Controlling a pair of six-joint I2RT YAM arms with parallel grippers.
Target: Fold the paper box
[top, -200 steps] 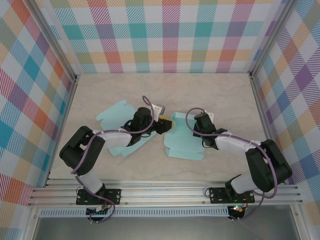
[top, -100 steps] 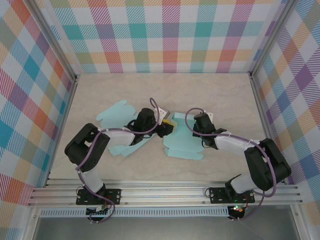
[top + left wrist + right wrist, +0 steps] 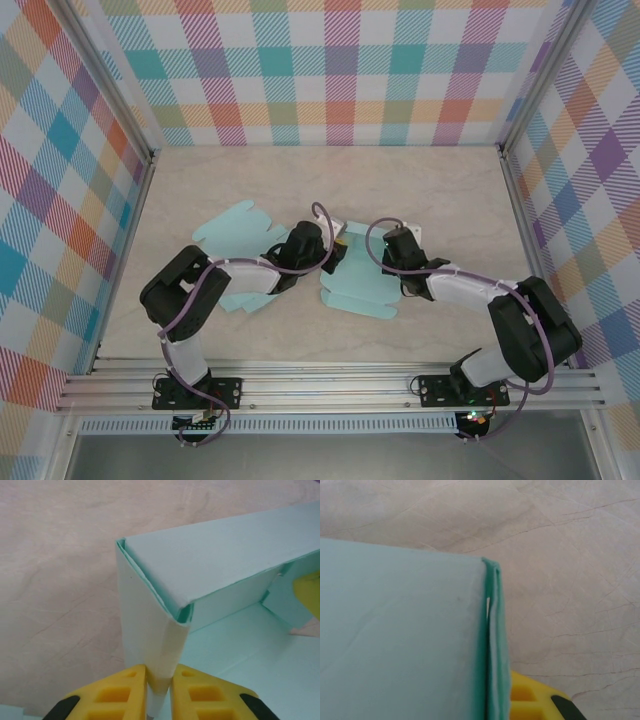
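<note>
The mint paper box (image 3: 358,287) lies half-formed at the table's middle, between both grippers. In the left wrist view my left gripper (image 3: 159,674) is shut on the box's folded corner wall (image 3: 150,630), which stands upright, and the open inside of the box (image 3: 240,645) lies to its right. From above, my left gripper (image 3: 337,256) sits at the box's left end. My right gripper (image 3: 384,254) holds the opposite wall. In the right wrist view one yellow finger (image 3: 529,701) presses the doubled wall edge (image 3: 494,645). Its other finger is hidden behind the panel.
A second flat mint paper blank (image 3: 232,228) lies at the left, partly under my left arm. Checked walls enclose the marble-patterned tabletop (image 3: 430,190). The aluminium rail (image 3: 330,385) runs along the near edge.
My left gripper has slid right along the table to the box's left wall and closed on it. The box has shifted slightly left. The right arm has barely moved.
</note>
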